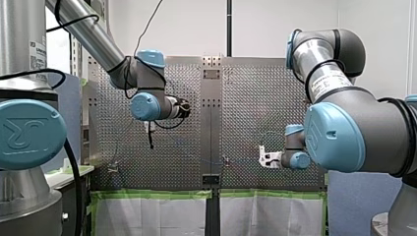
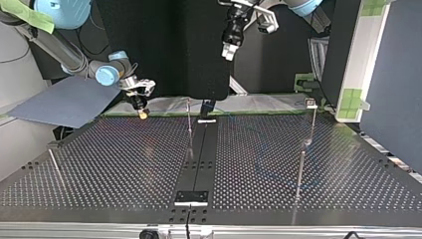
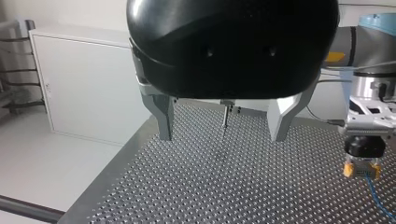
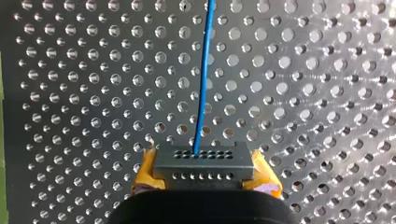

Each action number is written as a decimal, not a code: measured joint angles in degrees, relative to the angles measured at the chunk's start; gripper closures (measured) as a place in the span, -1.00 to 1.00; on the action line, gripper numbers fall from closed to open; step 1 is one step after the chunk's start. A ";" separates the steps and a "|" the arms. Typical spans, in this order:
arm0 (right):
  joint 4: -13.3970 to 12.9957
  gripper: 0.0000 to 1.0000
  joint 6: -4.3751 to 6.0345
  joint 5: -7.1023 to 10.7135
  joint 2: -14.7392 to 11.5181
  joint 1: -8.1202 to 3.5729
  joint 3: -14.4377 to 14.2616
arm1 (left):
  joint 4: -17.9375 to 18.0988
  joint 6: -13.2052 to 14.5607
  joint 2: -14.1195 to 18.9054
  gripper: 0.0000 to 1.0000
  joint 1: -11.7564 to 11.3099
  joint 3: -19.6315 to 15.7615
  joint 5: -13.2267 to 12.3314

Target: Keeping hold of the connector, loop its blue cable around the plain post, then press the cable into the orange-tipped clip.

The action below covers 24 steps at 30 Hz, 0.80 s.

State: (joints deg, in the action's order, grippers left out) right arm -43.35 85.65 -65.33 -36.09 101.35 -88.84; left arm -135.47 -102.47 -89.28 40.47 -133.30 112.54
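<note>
Closest to the right wrist camera, my right gripper [image 4: 203, 156] is clenched on the dark connector [image 4: 205, 169], with a yellow pad [image 4: 145, 173] on each side and the connector square between them. Its blue cable [image 4: 203, 74] leaves the connector's face and runs straight ahead over the perforated table [image 4: 327, 93]; the far end is cut off.

Top view: my right arm enters at upper left and slopes down. Its wrist is bent so the gripper points down at the table's far edge, left of centre. The cable shows only as a faint blue trace, and I cannot tell its route. A thin post [image 2: 189, 117] stands just right of that gripper, and a second post [image 2: 312, 124] stands at the right. No orange tip can be made out on either.

Farther back, at top centre, my left gripper [image 2: 228, 51] hangs well above the table. Its metal fingers [image 3: 164, 119] are spread wide with nothing between them. Its arm is mostly cut off by the frame's top edge.
</note>
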 joint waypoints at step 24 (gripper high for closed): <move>-0.52 -1.00 2.35 -0.42 0.08 0.57 -0.07 | -0.51 0.35 -0.04 -1.00 -0.02 -0.01 2.37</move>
State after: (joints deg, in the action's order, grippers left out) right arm -43.87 87.99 -65.75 -36.00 101.91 -88.91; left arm -135.98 -102.12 -89.33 40.45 -133.31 114.91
